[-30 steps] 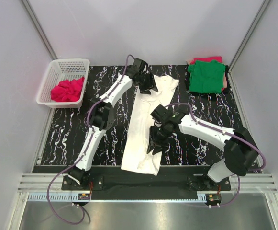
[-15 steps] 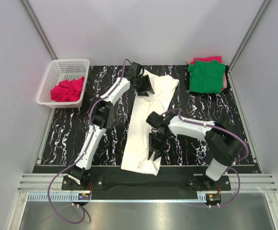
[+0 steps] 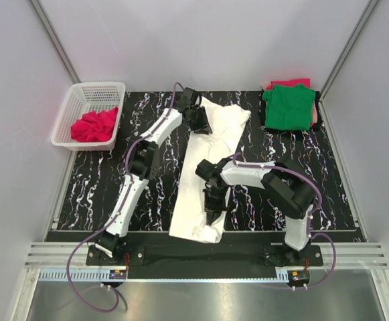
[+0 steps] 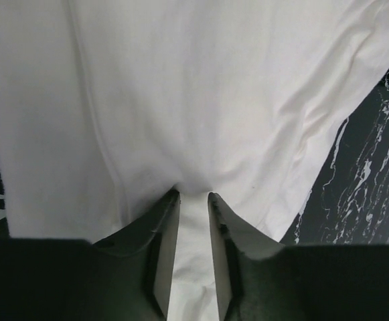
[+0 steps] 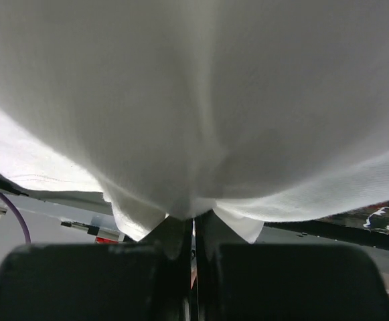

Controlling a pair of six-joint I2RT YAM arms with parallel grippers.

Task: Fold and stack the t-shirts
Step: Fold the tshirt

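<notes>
Right gripper [image 3: 211, 215] is clenched on the near end of the white t-shirt [image 3: 193, 177]. The shirt lies as a long narrow strip running away from it to the left gripper [image 3: 201, 122] at the far end. The overhead view shows both grippers on the shirt. The right wrist camera shows its fingers [image 5: 174, 244] pressed together, small corners of cloth poking out on either side and the fabric draped above. The left wrist camera shows a ridge of white cloth between narrowly parted fingers [image 4: 161, 254] still closing on it, puckering at their tips.

Under the shirt lies a black marbled mat [image 3: 94, 187]. Well to the right of the left gripper, a folded green t-shirt [image 3: 288, 107] rests on a folded pinkish-red t-shirt [image 3: 291, 83]. Well to its left, a white basket [image 3: 80, 93] holds a crumpled pinkish-red garment [image 3: 95, 125].
</notes>
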